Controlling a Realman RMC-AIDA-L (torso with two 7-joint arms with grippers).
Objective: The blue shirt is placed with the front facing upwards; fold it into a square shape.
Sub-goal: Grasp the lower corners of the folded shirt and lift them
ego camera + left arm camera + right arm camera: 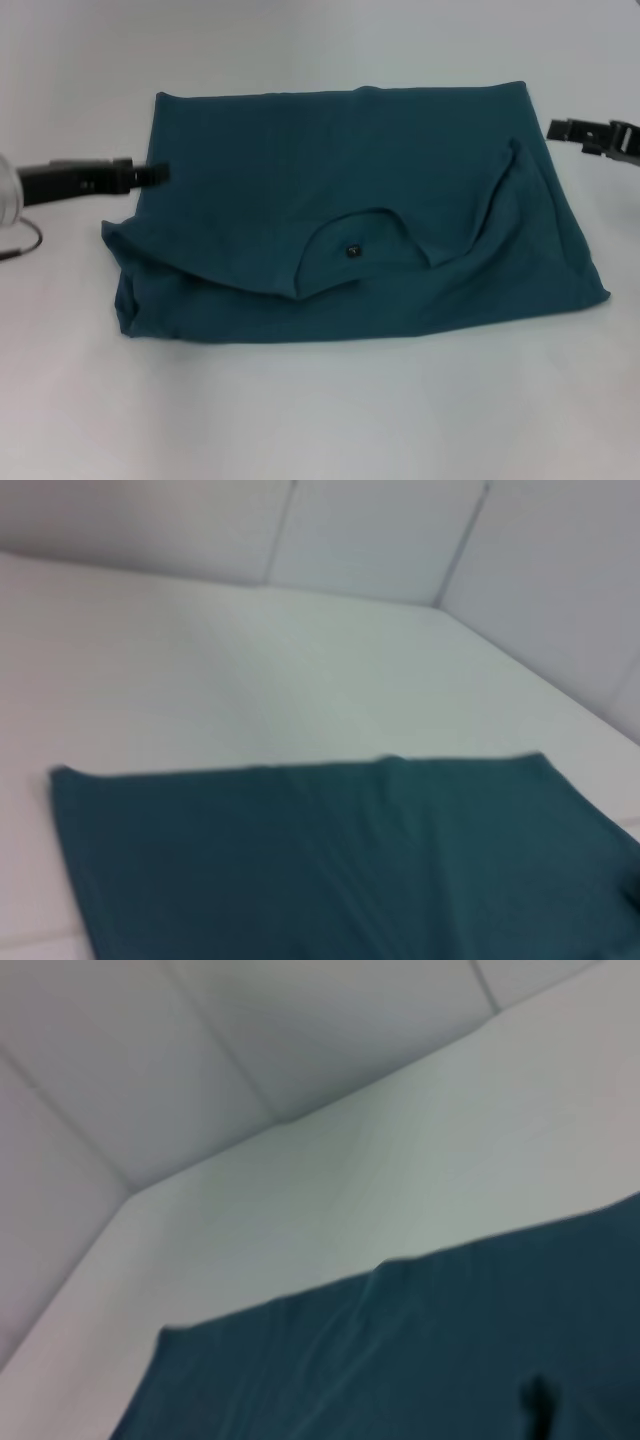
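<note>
A blue shirt (340,210) lies folded into a rough rectangle on a white table (320,410), seen from the robot's head camera. Its lettering is hidden, turned under or inward by the folds; only plain teal cloth shows, with a curved neckline near the front edge and a small dark label (352,251) inside it. A sleeve edge makes a curving ridge toward the robot's right. The near-left corner is bunched and rounded, the far edge runs straight.

The left gripper (160,174) reaches in from the left, its dark tip at the shirt's left edge; whether it touches the cloth, or whether its fingers are parted, cannot be told. The right gripper (553,128) is cut off by the picture's edge and hangs just off the shirt's far right corner, apart from the cloth; its fingers cannot be made out either.

Both wrist cameras show only the shirt's far edge (300,770) against the table and pale walls, blurred.
</note>
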